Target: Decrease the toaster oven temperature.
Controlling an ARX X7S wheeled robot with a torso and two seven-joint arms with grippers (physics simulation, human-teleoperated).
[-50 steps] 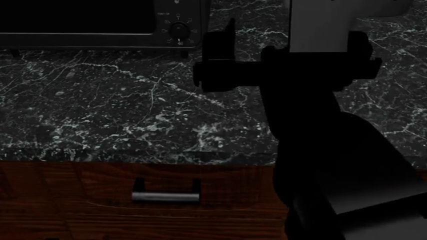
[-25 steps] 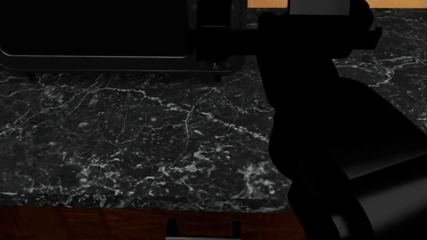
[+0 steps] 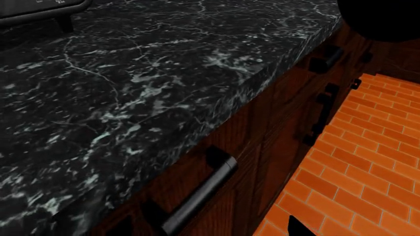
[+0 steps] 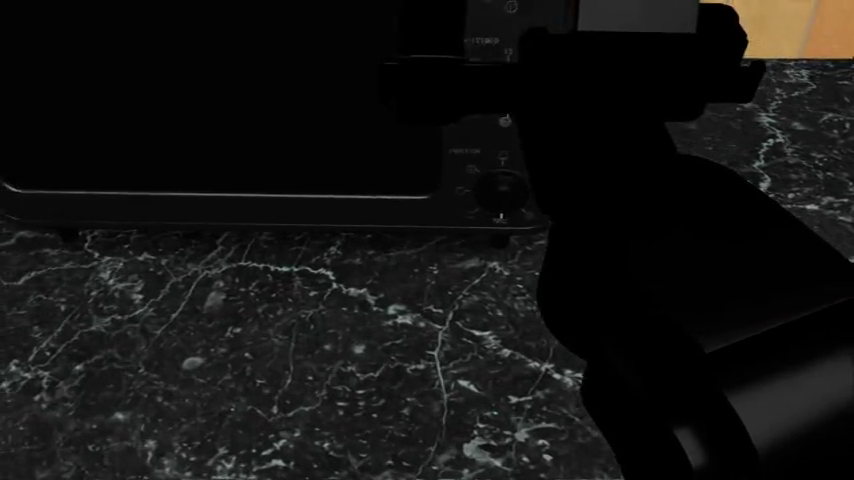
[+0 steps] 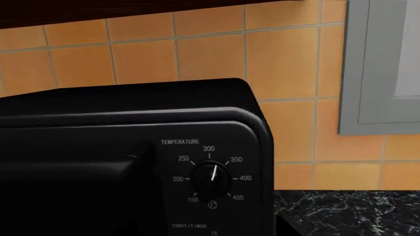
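Observation:
The black toaster oven (image 4: 214, 110) stands on the counter at the back, with its dark door on the left and its knob panel on the right. A lower knob (image 4: 501, 186) shows under my right gripper (image 4: 416, 90), which hangs dark in front of the upper panel and looks open and empty. The right wrist view faces the oven (image 5: 98, 123); the temperature knob (image 5: 211, 178) points just past 300. My left gripper (image 3: 174, 232) is open and empty, low by the counter's front edge. An oven corner and foot (image 3: 39, 7) show there.
The black marble counter (image 4: 267, 350) spreads in front of the oven. My right arm (image 4: 641, 300) blocks the right side of the head view. Wood drawers with a bar handle (image 3: 200, 196) sit below the counter, above an orange brick floor (image 3: 367, 162). Orange wall tiles (image 5: 282, 64) stand behind.
The head view has moved closer and up: the oven now fills the upper left and the drawer front has left the view. My right gripper now sits in front of the upper knob panel.

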